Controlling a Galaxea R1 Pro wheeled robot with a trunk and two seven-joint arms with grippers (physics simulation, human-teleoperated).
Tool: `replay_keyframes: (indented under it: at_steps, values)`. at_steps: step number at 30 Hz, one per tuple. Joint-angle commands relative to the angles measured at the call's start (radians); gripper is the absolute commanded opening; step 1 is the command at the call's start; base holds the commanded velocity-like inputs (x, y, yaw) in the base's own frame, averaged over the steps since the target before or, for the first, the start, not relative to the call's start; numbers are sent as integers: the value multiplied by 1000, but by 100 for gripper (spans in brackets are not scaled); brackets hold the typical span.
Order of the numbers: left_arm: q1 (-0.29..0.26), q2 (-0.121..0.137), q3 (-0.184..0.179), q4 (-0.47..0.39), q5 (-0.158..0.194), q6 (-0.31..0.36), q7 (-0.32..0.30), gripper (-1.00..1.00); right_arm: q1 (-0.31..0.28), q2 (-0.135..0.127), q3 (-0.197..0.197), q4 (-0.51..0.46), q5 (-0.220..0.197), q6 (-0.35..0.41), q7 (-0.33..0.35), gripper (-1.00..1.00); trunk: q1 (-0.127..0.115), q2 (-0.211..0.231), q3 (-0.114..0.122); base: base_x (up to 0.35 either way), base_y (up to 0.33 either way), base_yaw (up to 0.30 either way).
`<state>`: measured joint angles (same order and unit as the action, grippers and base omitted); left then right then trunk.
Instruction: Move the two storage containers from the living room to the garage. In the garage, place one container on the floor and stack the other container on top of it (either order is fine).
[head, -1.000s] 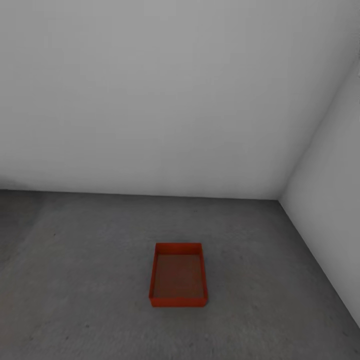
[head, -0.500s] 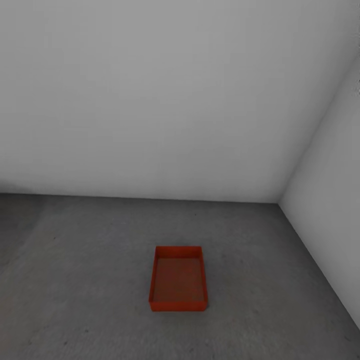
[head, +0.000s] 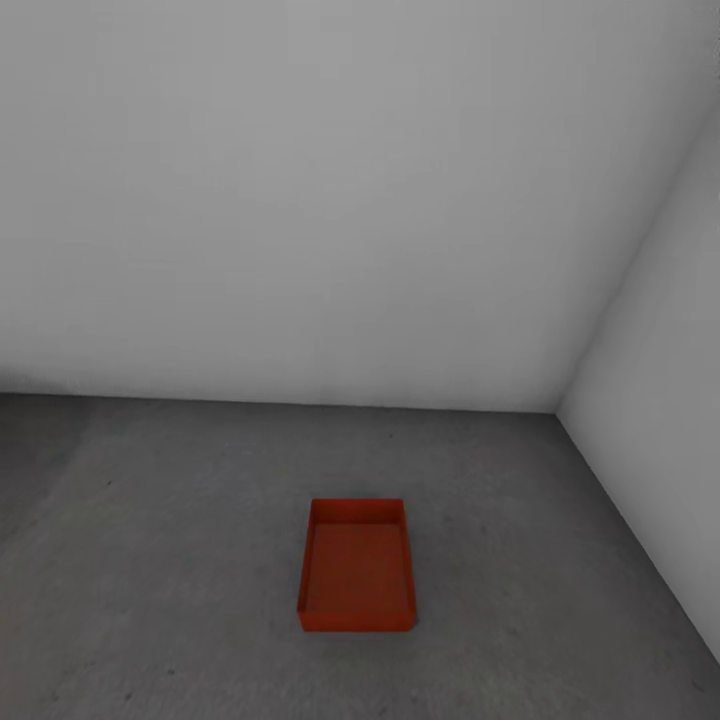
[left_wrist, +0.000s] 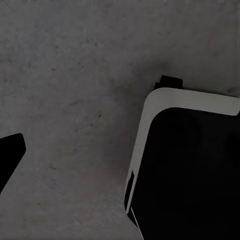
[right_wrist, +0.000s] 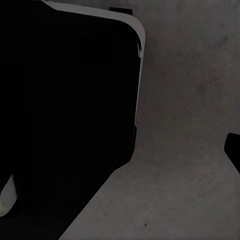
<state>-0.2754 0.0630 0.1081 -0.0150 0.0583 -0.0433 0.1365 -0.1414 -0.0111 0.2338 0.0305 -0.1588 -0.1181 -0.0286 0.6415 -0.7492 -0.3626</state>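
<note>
In the head view, one storage container (head: 356, 568) sits flat on the dark concrete floor (head: 150, 560) of the garage. It is a shallow red-orange rectangular bin, lidless, its open top facing up and its inside bare. Its long sides run away from the camera toward the back wall (head: 320, 200), and its short far end lies nearer that wall. A strip of bare floor separates the container from the back wall. To the right of the container stands the side wall (head: 670, 420), well apart from it, meeting the back wall in a corner beyond the container's far right.

In the left wrist view, mottled grey concrete floor (left_wrist: 75, 75) takes up most of the picture. A large black body with a pale rounded edge, part of the robot (left_wrist: 190, 165), stands over the floor. A small dark tip (left_wrist: 10, 152) juts in at one edge; it may be one finger of the left gripper, but whether the jaws are apart or together I cannot tell.

In the right wrist view, the same kind of black robot body (right_wrist: 65, 115) with a pale rim covers much of the picture, with grey floor (right_wrist: 190, 130) beside it. A small dark tip (right_wrist: 233, 150) shows at the edge; the state of the right jaws cannot be told either.
</note>
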Motion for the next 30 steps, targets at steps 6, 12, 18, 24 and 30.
replay_keyframes:
  at_steps: [6,12,18,24,30]
  values:
    - [-1,0,5,1,6,-4,0,100,-1,0,9,3,-10,-6,-1,100,0,-1,8,0,0,0]
    - [-1,0,5,1,6,-4,0,100,-1,0,9,3,-10,-7,-1,100,0,-1,18,0,0,0]
    - [-1,0,5,1,6,-5,0,100,-1,0,9,3,-10,-7,-1,100,0,-1,28,0,0,0]
    - [-1,0,5,1,6,-5,0,100,-1,-1,9,3,-10,-5,-1,100,0,-1,37,0,0,0]
    - [-1,0,5,1,6,-5,0,100,-1,0,9,3,-10,2,-1,100,0,-1,47,0,0,0]
